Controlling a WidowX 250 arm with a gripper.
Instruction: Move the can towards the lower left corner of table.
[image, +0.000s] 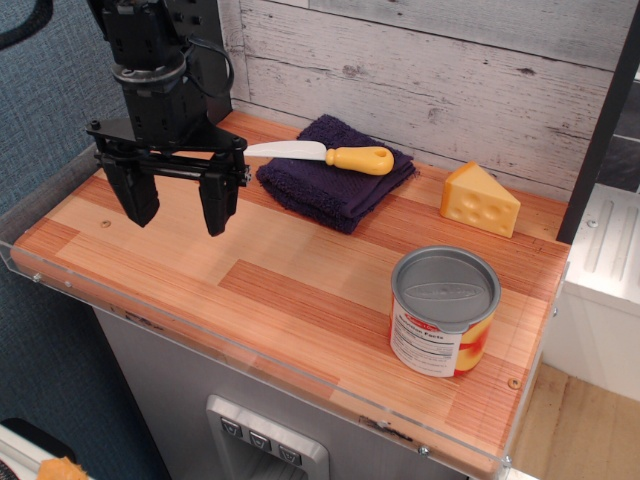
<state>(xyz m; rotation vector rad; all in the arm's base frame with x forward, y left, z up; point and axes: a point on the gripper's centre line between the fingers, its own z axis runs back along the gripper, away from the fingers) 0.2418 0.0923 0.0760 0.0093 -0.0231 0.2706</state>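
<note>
Short tin can (443, 312): matt grey metal lid, glossy paper label; striped wood-plank table (290, 270): smooth, slight sheen, clear acrylic rim; dark purple folded cloth (335, 180): soft, napped; yellow cheese wedge (480, 199): shiny plastic; black gripper (176, 200): matt; back wall (430, 70): rough whitewashed boards

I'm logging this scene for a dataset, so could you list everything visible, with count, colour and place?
can: one, grey lid, white, red and yellow label, upright near the table's front right.
cheese wedge: one, yellow, back right.
knife: one, white blade, yellow handle, lying on the cloth.
cloth: one, dark purple, folded, back centre.
table: one, striped light and reddish wood, clear rim, grey base.
wall: pale weathered planks behind the table.
gripper: one, black, open, hanging above the table's left part, holding nothing.
</note>
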